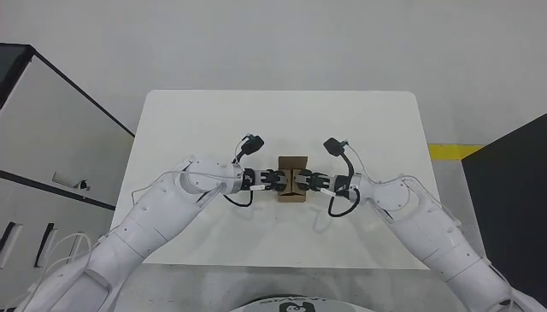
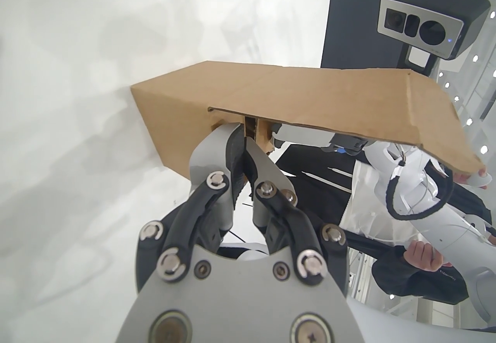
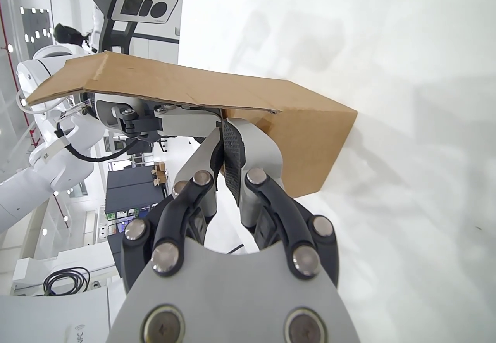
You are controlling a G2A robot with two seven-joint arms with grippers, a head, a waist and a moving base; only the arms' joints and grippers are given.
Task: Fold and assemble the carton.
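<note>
The carton (image 1: 291, 163) sits at the centre of the table (image 1: 205, 124), long axis running 12 to 6 o'clock. The left gripper (image 2: 245, 146) at 9 o'clock and the right gripper (image 3: 225, 147) at 3 o'clock each pinch a carton wall edge.

Both arms angle inward, elbows out; left gripper (image 2: 245, 145) and right gripper (image 3: 224, 139) face each other, each apparently pinched closed on the carton (image 1: 292, 163).
</note>
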